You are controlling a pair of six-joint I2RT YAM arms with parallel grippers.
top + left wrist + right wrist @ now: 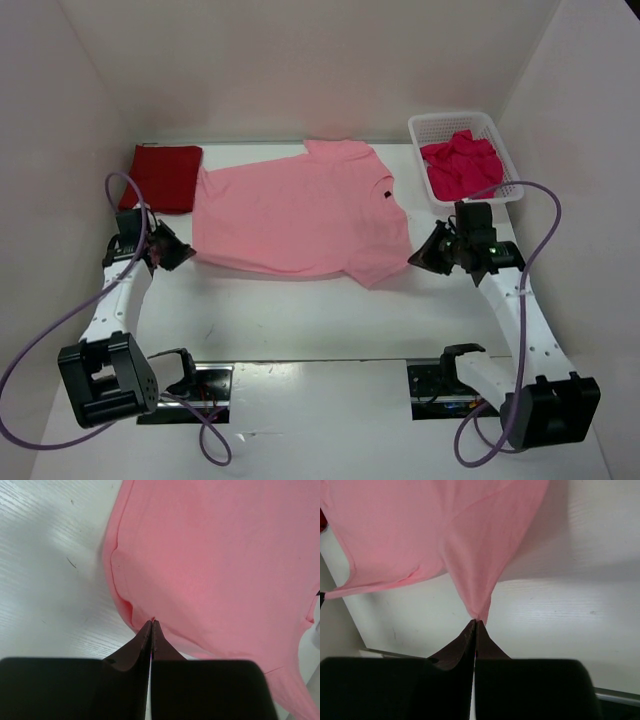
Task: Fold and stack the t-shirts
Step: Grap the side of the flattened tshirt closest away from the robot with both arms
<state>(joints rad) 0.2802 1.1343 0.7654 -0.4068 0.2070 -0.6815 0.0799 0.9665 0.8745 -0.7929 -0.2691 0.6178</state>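
Bright, even overhead light fills the scene; the glossy white table (300, 320) shows mild glare. Soft shadows edge the light pink cloth t-shirt (300, 210). Wrist views blur the near black jaws.

Top view high at near edge, looking down; wrist views close, all sharing pink shirt (300, 215).

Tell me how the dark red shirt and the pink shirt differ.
The dark red shirt is folded into a compact rectangle; the pink shirt is spread flat, far wider. Dark red lies free of both arms; the pink is pinched at its edges by the shut left gripper and right gripper. Both are outside the basket.
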